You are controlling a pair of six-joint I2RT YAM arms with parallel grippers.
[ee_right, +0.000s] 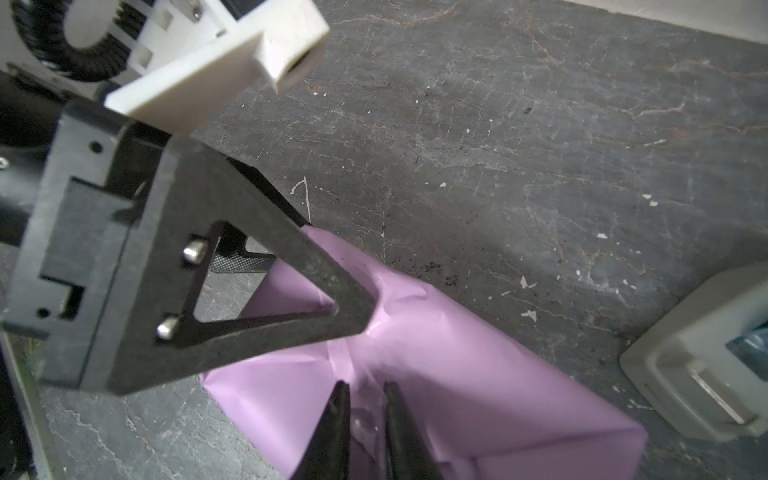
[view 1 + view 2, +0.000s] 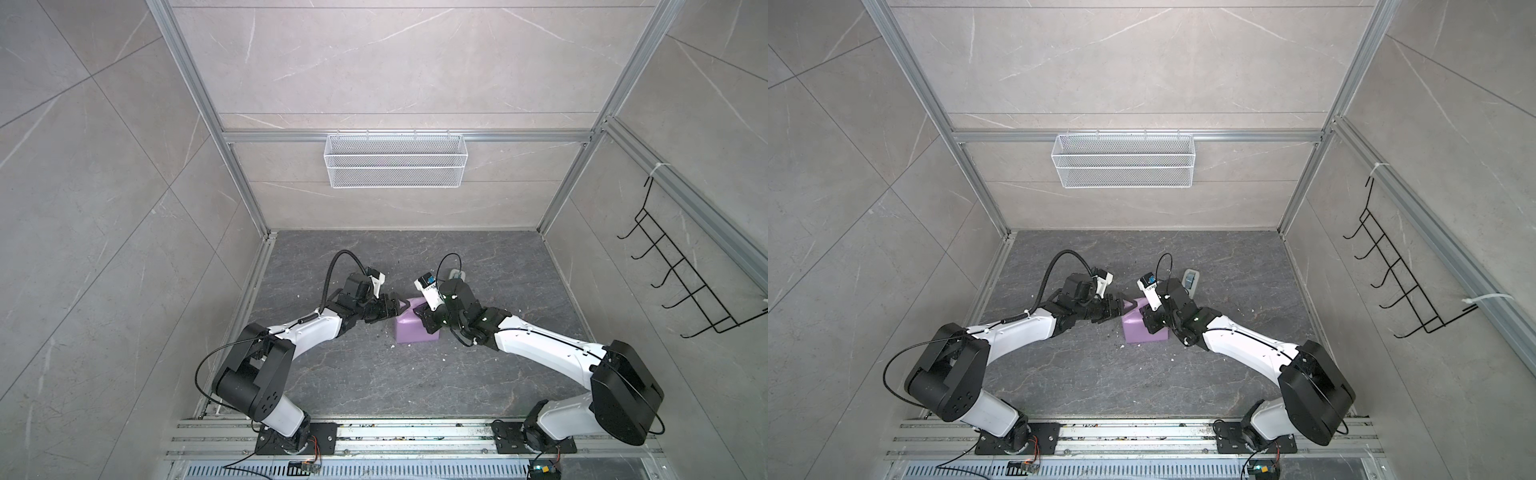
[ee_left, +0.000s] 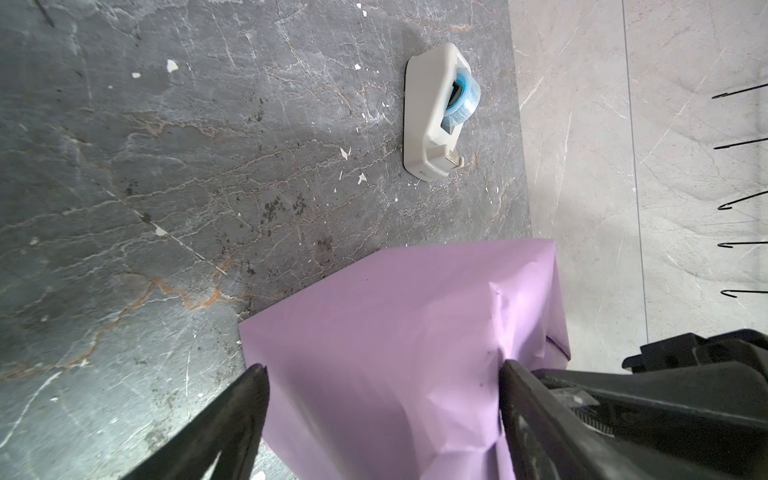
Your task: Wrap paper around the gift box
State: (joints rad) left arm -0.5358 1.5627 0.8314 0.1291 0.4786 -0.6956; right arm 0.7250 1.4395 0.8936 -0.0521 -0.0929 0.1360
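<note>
Left gripper (image 3: 382,368) stands spread wide at the parcel's 10 o'clock end, gripping it between the fingers, one finger denting the folded paper (image 2: 411,332). Right gripper (image 1: 365,386), jaws parted only a sliver, sits over the paper's seam near 1 o'clock; something glossy lies between them, perhaps tape, too unclear to call. Lilac paper hides the gift box entirely, in the middle of the table (image 2: 374,382). By my judgement wrapping is nearly done: flaps folded, sealing probably left. Tape dispenser (image 3: 436,116) sits at 1 o'clock
</note>
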